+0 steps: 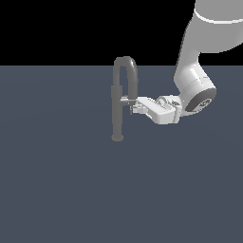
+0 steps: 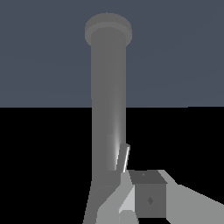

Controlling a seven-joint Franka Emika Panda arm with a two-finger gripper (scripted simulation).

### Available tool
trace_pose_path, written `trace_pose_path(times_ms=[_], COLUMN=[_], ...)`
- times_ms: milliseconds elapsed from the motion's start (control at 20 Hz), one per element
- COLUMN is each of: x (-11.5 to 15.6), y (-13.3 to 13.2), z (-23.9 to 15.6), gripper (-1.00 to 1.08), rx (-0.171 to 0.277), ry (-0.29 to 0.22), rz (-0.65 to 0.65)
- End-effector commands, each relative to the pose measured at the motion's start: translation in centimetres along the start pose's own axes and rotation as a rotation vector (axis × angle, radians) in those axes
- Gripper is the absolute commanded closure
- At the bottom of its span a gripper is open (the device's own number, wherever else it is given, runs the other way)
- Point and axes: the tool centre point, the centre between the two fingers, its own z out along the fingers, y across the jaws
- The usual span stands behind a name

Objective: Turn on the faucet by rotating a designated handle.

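The grey faucet (image 1: 117, 114) stands upright on the floor, its gooseneck spout (image 1: 126, 60) arching over toward the exterior view's right. The short handle (image 1: 127, 100) sticks out of the post at mid-height toward the exterior view's right. My gripper (image 1: 136, 105) comes in level from that side. Its fingers are a little apart, and the upper one touches the handle's tip. In the wrist view the post (image 2: 108, 96) runs away from me to its base flange. The handle (image 2: 123, 157) shows as a pale sliver just past my gripper (image 2: 129, 197). I hold nothing.
The flat dark blue-grey floor (image 1: 57, 190) spreads all around the faucet. My white arm (image 1: 194, 80) reaches down from the upper part of the exterior view's right.
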Motion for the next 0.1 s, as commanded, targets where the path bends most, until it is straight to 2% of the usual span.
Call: trace_pose_path(times_ms=[0, 50], x=[2.46, 2.46], y=[-2.43, -2.43], z=[0.40, 0.40], gripper=[1.08, 1.08], rx=[0.047, 0.047], ry=[0.030, 0.030], rz=[-0.003, -0.003])
